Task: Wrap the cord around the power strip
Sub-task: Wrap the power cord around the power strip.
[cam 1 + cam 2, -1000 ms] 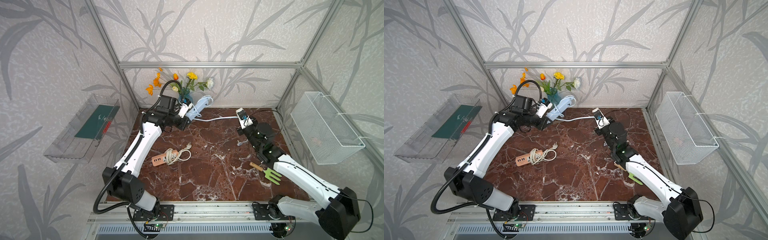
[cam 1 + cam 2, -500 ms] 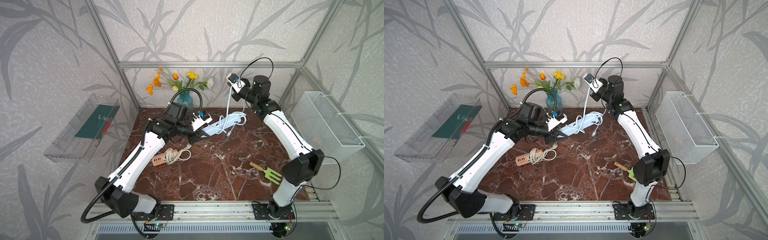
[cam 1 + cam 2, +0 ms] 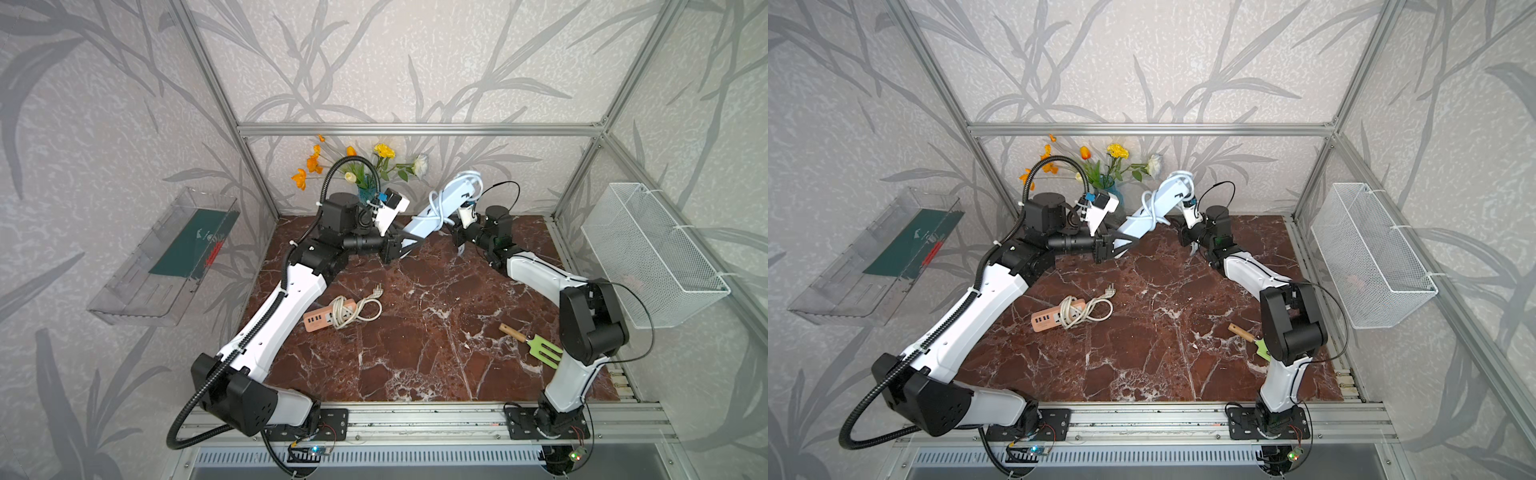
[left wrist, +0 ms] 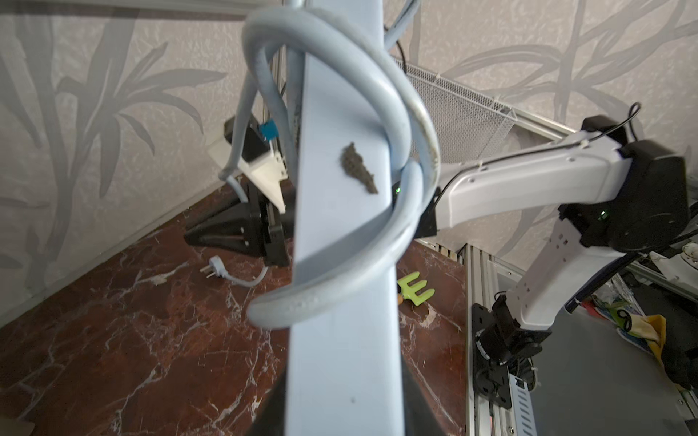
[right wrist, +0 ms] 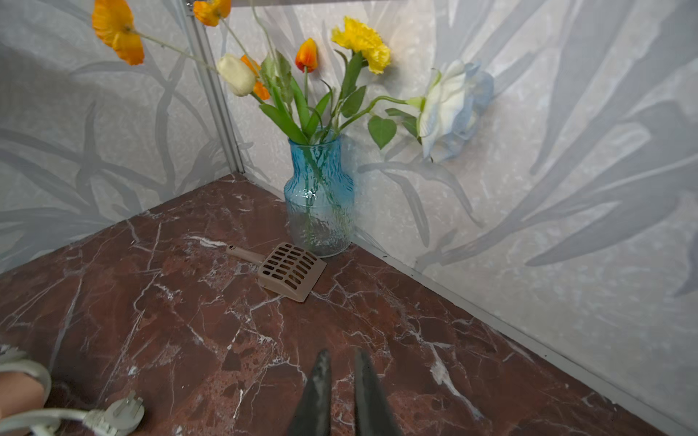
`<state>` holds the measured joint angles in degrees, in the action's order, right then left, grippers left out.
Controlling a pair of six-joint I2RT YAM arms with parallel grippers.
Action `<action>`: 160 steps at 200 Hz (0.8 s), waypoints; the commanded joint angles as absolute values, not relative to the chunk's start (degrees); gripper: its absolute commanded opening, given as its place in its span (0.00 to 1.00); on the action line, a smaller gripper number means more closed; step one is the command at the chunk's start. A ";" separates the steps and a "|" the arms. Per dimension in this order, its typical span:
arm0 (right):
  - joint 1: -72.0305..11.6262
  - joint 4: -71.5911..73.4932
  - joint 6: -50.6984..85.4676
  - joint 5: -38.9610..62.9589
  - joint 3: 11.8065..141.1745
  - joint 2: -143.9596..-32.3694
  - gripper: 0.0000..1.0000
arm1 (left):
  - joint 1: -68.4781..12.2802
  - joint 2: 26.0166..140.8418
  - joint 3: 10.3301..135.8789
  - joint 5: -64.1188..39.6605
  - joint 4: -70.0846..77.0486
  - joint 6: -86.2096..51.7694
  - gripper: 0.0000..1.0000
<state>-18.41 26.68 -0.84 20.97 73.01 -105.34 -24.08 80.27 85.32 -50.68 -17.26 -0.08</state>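
Your left gripper (image 3: 409, 239) is clamped on the lower end of the pale blue power strip (image 3: 453, 197), which tilts up toward the back wall (image 3: 523, 174) with its cord (image 4: 396, 98) looped around it. Your right gripper (image 5: 342, 392), fingers slightly apart and empty, hangs just beside it.

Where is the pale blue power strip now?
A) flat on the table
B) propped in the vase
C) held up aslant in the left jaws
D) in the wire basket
C: the left gripper, jaws shut, holds the power strip by its lower end, slanting up off the table, cord looped round it.
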 commanded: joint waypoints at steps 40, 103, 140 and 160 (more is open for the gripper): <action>-23.69 38.37 9.63 5.81 76.17 -116.40 0.32 | -26.28 77.09 93.98 -52.32 -9.68 3.08 0.00; -24.66 45.12 13.07 2.15 65.47 -115.75 0.00 | -24.12 77.08 94.51 -41.50 -8.43 2.37 0.00; -28.51 36.79 0.27 -8.19 50.70 -96.61 0.00 | -16.02 80.66 98.37 -14.81 -21.16 5.74 0.00; -32.70 31.48 -13.23 -13.51 46.31 -82.78 0.00 | -15.12 85.83 98.31 -10.02 -33.81 14.79 0.00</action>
